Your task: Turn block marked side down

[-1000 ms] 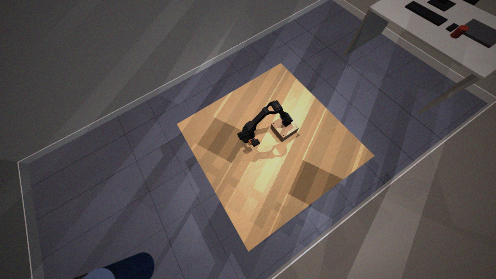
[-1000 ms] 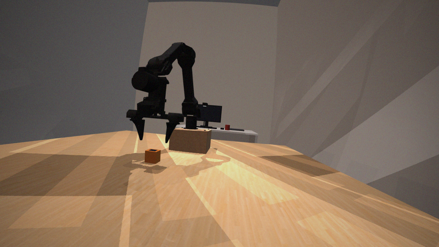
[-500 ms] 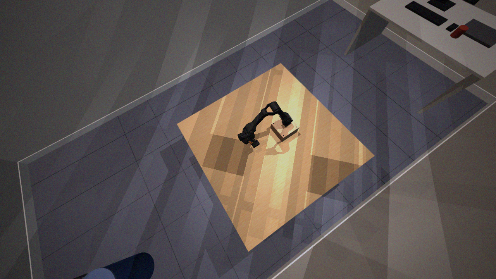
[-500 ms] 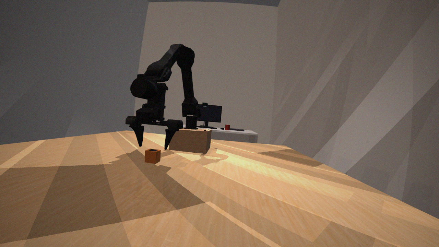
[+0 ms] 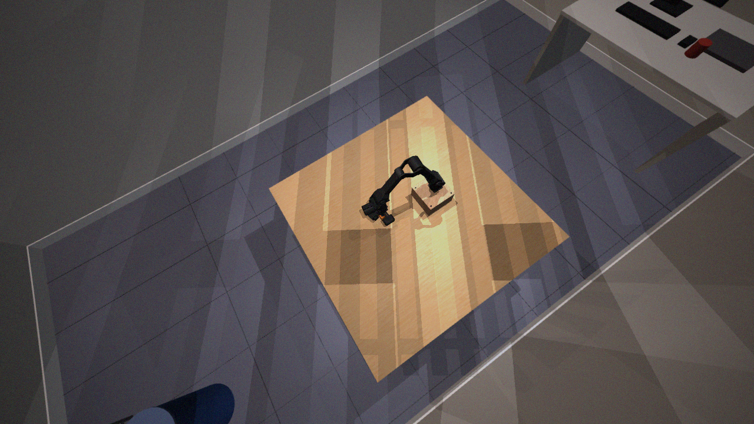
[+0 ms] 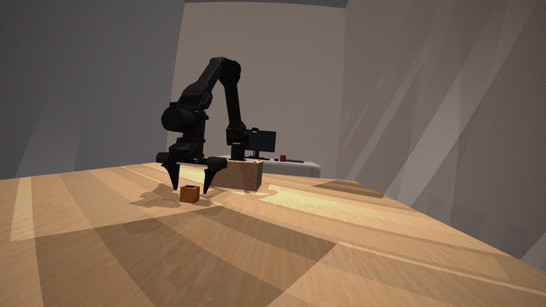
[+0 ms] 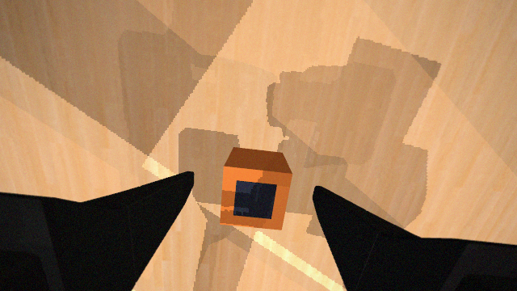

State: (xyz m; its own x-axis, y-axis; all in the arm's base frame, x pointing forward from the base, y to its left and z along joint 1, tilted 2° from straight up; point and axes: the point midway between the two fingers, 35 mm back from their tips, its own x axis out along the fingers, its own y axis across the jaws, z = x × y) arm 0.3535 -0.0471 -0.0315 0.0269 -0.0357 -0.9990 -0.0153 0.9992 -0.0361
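The orange block stands flat on the wooden table. Its marked side, a dark blue square, faces up. In the top view only a sliver of orange shows under the arm. My gripper is open and points down over the block. Its fingertips are low, at about the height of the block's top, one to each side. In the wrist view there is a gap between the block and each finger. The fingers' exact depth relative to the block is hard to tell.
The arm's wooden base box stands behind the block. A white desk with a monitor, a keyboard and a red cup stands beyond the table. Shadows cross the table top.
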